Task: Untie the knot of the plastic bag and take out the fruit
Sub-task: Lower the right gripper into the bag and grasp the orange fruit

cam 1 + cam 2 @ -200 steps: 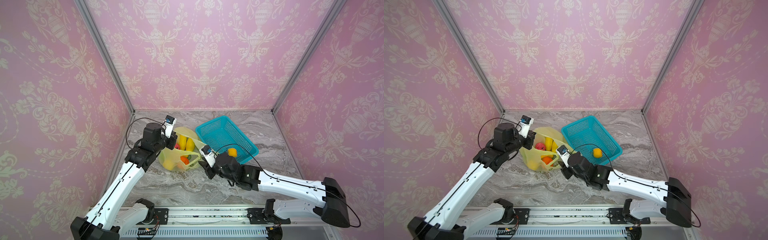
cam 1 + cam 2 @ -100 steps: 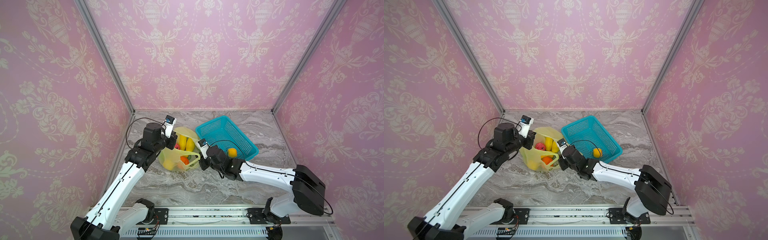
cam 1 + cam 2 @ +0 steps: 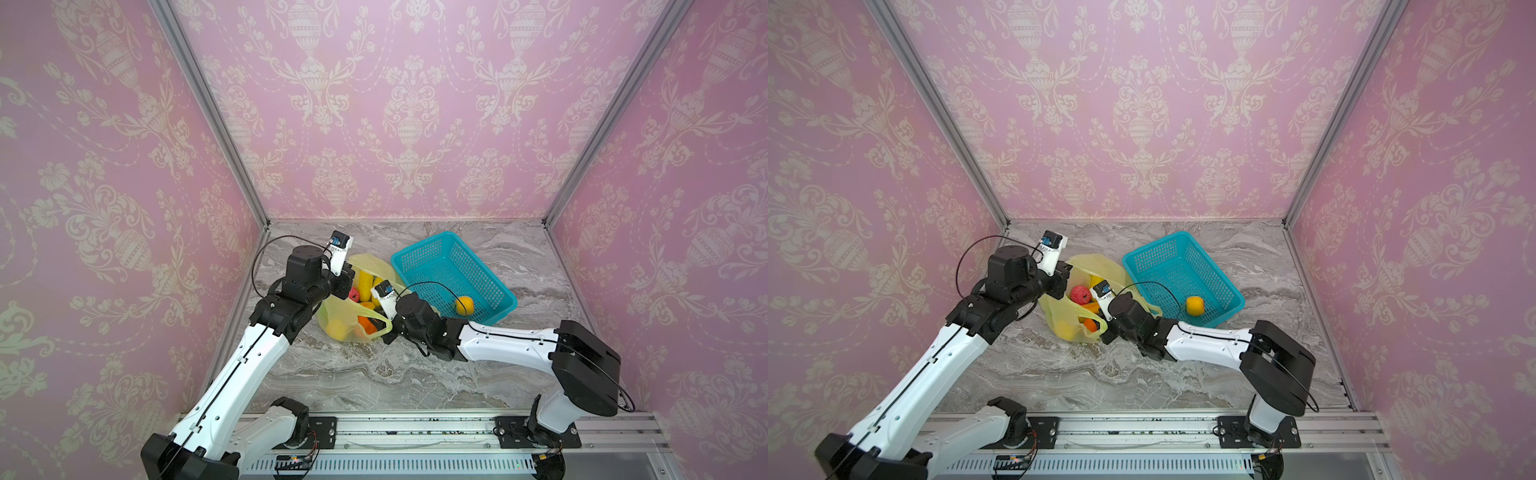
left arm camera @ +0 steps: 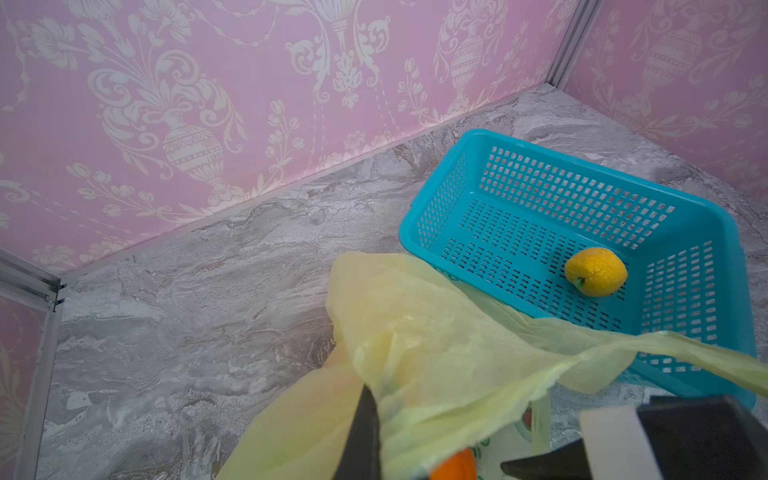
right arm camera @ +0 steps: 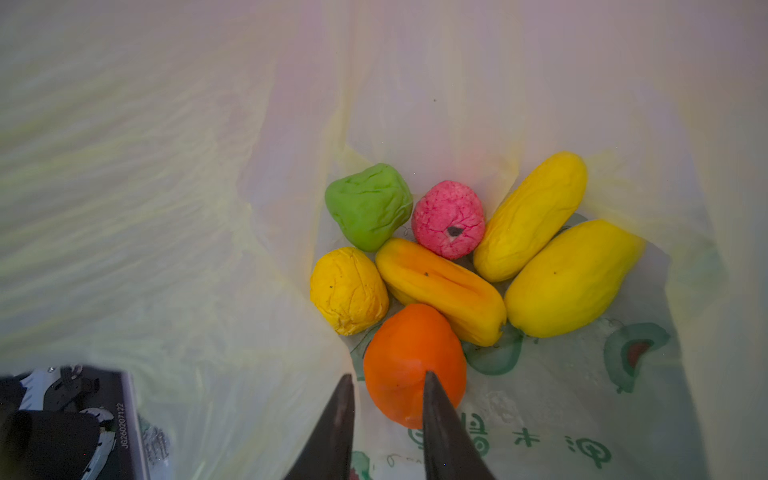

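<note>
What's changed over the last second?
The right tool swung left from beside the plastic bag into its mouth and now hangs open at the orange fruit, gripping nothing. Unchanged: the left tool stays shut on the bag's rim, holding it open; the lemon lies in the basket.

fruit [image 5: 440, 286] in bag [image 3: 334, 309], left of basket [image 3: 457, 266] (seemingly touching)

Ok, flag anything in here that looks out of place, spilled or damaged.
Nothing is spilled or broken. One loose strip of the plastic bag trails across the edge of the teal basket instead of lying clear of it. Inside the bag, the green fruit looks crumpled and creased.
</note>
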`<state>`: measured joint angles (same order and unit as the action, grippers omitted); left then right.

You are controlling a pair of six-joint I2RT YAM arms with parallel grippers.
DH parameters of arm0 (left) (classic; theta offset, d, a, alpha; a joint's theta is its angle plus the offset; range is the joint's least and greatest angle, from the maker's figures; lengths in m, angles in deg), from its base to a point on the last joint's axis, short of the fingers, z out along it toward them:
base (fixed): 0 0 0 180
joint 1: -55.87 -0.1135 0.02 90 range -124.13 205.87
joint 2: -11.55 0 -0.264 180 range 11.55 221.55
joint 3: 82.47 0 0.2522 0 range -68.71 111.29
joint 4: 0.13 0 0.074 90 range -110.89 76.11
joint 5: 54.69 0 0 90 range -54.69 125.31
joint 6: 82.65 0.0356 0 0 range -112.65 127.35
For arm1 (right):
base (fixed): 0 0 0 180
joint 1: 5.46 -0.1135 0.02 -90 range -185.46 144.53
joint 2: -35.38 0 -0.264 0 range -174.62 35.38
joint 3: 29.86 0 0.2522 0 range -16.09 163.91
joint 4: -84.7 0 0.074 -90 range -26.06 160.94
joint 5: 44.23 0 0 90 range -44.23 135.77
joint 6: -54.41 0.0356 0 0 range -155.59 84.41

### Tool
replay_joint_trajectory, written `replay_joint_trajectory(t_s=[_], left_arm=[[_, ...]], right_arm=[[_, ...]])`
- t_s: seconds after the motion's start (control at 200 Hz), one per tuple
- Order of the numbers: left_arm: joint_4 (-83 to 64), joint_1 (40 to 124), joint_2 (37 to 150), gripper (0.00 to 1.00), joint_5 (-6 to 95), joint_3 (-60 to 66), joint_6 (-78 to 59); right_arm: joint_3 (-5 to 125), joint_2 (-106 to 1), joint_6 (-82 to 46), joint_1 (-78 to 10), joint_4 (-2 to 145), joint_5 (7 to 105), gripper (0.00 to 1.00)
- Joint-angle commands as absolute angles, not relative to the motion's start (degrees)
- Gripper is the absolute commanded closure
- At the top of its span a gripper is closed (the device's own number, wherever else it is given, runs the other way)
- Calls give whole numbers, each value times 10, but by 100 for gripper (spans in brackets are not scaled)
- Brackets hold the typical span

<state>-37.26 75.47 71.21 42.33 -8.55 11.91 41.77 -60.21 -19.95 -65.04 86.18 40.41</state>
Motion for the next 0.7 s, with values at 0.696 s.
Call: replay_joint_trajectory(t_s=[0.696], left_arm=[[-366, 750, 701, 100, 436, -87, 110]], right_arm=[[620, -808, -190, -646, 699, 349, 33]])
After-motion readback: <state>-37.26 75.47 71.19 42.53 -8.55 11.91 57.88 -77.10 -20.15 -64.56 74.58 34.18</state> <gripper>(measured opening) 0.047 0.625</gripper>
